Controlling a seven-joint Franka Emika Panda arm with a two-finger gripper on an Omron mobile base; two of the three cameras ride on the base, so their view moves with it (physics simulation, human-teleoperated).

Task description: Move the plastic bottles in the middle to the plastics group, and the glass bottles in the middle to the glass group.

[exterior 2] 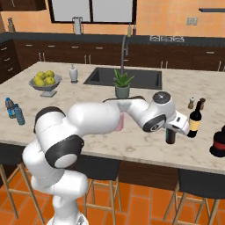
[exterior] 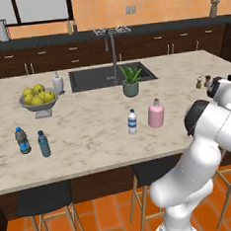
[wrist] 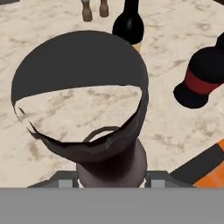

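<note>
In the hand view the dark bottle (wrist: 87, 109) is so close that its body renders half see-through and its label cannot be made out; the end effector (wrist: 111, 177) is cut off by the bottom edge, its fingers visible on either side of the bottle's neck. In the right base view the end effector (exterior 2: 172, 128) sits on top of the dark bottle (exterior 2: 170, 136), clenched on it near the front edge of the tabletop (exterior 2: 132, 145), with the bottle's upper part hidden behind the hand. Whether the bottle stands on the tabletop or hangs just above it I cannot tell. Just beside it, on the right, stands the wine bottle (exterior 2: 194, 118), tall and dark with a cream label and reddish top. The pink bottle (exterior 2: 118, 121) is mostly covered by the arm here; the left base view shows the pink bottle (exterior: 156, 114) squat with a brownish stopper, next to the clear bottle (exterior: 132, 121) with white cap and blue band, mid-tabletop. Far left stand two blue bottles (exterior: 33, 142), well apart from the end effector.
</note>
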